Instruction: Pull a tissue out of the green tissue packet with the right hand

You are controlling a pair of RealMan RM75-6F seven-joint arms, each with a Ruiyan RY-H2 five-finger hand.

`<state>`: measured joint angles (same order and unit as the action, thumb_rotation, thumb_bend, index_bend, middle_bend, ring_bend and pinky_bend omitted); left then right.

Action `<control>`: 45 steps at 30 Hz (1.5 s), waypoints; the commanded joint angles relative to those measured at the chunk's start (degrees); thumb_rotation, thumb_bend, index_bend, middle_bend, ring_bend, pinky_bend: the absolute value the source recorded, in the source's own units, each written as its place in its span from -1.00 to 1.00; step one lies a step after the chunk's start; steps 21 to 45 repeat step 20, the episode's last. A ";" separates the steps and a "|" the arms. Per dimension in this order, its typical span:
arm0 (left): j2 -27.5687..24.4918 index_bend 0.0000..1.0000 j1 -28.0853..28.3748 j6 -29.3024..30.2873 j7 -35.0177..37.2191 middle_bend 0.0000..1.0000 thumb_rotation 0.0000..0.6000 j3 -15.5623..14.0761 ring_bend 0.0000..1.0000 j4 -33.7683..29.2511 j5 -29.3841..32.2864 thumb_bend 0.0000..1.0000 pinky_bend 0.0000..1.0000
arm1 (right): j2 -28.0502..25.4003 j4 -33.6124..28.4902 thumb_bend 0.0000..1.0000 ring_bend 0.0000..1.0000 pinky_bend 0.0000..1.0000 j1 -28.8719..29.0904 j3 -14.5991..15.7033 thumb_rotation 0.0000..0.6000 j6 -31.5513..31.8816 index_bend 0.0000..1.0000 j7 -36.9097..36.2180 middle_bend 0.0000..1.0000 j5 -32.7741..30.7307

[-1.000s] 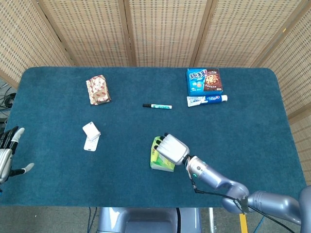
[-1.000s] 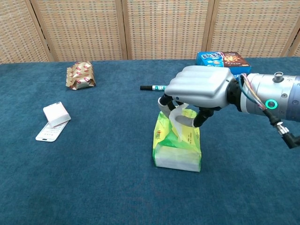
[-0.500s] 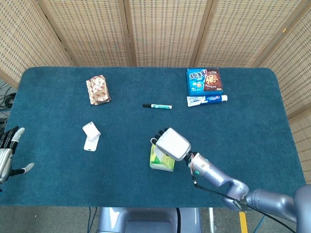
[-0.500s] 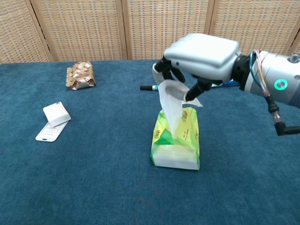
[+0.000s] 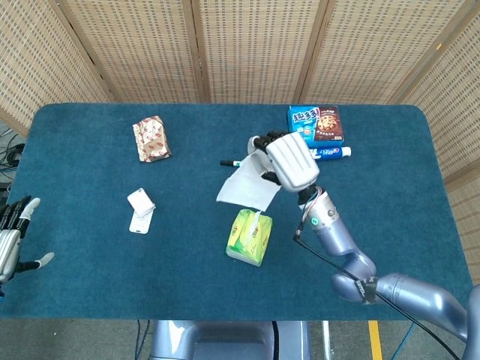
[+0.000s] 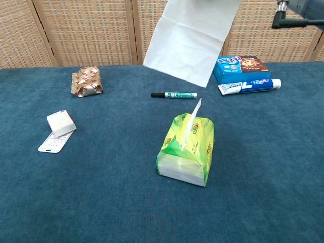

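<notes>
A: What stands behind the bench (image 5: 90,285)?

B: A folding screen (image 5: 255,45) of woven cane panels in light wooden frames, angled in at both sides and closing off the far edge.

A: And the bench itself?

B: Covered in dark teal carpet-like cloth with rounded far corners. Light is even and soft. Past the left edge, a few dark cables (image 5: 9,154) lie on the floor.

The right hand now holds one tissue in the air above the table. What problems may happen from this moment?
1. The tissue hangs loose from the right hand, seemingly held at one edge, so it may slip free.
2. Another tissue already sticks out of the green tissue packet; a low pass of the hand might catch it or tip the light packet.
3. The marker lies under the hanging sheet, which might brush it when lowered.
</notes>
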<state>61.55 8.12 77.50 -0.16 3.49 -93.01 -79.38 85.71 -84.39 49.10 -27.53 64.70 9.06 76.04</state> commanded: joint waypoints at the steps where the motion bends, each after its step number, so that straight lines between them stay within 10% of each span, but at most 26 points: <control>1: -0.09 -1.00 0.06 -0.15 0.32 -1.00 1.00 0.13 -1.00 0.11 0.28 -1.00 -1.00 | 3.84 3.73 0.14 0.21 0.40 1.56 -5.98 1.00 -4.14 0.26 -3.63 0.30 -15.48; 15: -0.73 -1.00 0.68 -1.94 2.24 -1.00 1.00 0.84 -1.00 0.68 2.29 -1.00 -1.00 | 15.59 20.24 0.14 0.21 0.40 5.15 -8.28 1.00 -16.92 0.26 -14.35 0.29 -36.86; 45: -0.80 -1.00 0.86 -2.30 2.40 -1.00 1.00 0.98 -1.00 0.76 2.67 -1.00 -1.00 | 16.85 23.65 0.14 0.21 0.40 6.27 -8.69 1.00 -18.27 0.26 -15.56 0.29 -37.80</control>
